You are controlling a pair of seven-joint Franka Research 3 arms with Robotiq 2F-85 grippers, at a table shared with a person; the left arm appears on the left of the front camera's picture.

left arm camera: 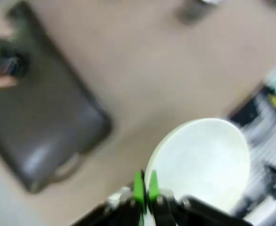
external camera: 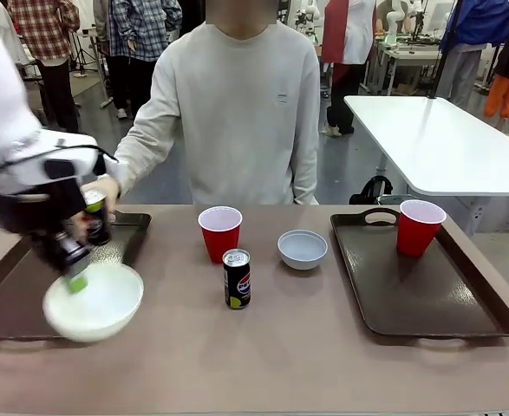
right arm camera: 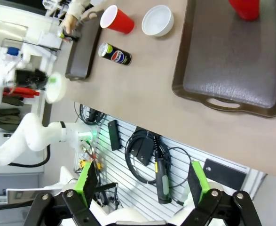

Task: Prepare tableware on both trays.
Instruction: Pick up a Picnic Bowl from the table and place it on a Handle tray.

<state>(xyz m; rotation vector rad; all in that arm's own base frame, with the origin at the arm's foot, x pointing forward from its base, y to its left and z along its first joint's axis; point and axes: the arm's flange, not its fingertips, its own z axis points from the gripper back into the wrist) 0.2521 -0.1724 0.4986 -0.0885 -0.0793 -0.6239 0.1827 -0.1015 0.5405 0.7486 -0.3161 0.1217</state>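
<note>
Far to the left of the middle can (external camera: 236, 279) lies the left tray (external camera: 11, 299), and by its near right corner the white bowl (external camera: 94, 302) is held up at a tilt. The left gripper (external camera: 75, 279) is clenched on the bowl's rim, a thin edge-grip that I judge suits carrying it onto that tray. Behind the bowl a person's hand (external camera: 105, 192) holds a second can (external camera: 95, 217) low over the tray's far end, seemingly to set it there. Just behind and left of the middle can a red cup (external camera: 220, 232) stands on the bare table. Just behind and right sits the grey-white bowl (external camera: 303, 249), both likely waiting for a tray. Well to the right lies the right tray (external camera: 427, 295), with another red cup (external camera: 420, 227) upright at its far end. The right gripper (right arm camera: 143, 181) hangs spread and empty off the table's near edge, well apart from the can
</note>
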